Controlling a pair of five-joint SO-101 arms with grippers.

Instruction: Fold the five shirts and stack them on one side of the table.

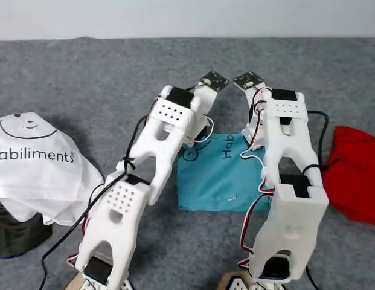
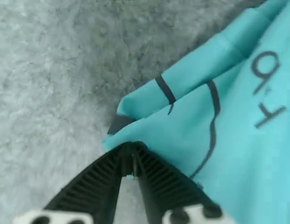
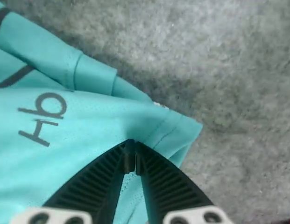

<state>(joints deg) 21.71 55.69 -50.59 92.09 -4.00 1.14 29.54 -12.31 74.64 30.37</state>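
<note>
Items on my remote station:

1. Table (image 1: 84, 72). It has a grey, carpet-like surface across the whole working area.

2. Teal shirt (image 1: 220, 172). It lies in the middle of the table, between the two arms, and carries dark lettering and line print. I see it spread mostly flat, with a turned-over layer along its far edge. In the left wrist view its far left corner (image 2: 149, 105) is doubled over. In the right wrist view a sleeve fold and the far right corner (image 3: 175, 126) show.

3. Left arm (image 1: 166, 130). It extends from the near edge over the left side of the teal shirt. The left gripper (image 2: 130, 156) has its ribbed black fingers (image 2: 95, 179) pressed together on the shirt's far left corner, with a sliver of teal fabric visible between them.

4. Right arm (image 1: 287, 133). It extends over the right side of the same shirt. The right gripper (image 3: 130, 151) is likewise clamped on teal fabric just inside the far right corner, fingertips meeting.

5. White shirt (image 1: 36, 163). It sits at the left edge of the table, loosely heaped, with dark print facing up, well apart from the teal one.

6. Dark olive garment (image 1: 15, 232). It is at the near left, partly under the white shirt. I cannot tell what kind of garment it is.

7. Red shirt (image 1: 356, 172). It lies crumpled at the right edge, near the right arm.
</note>
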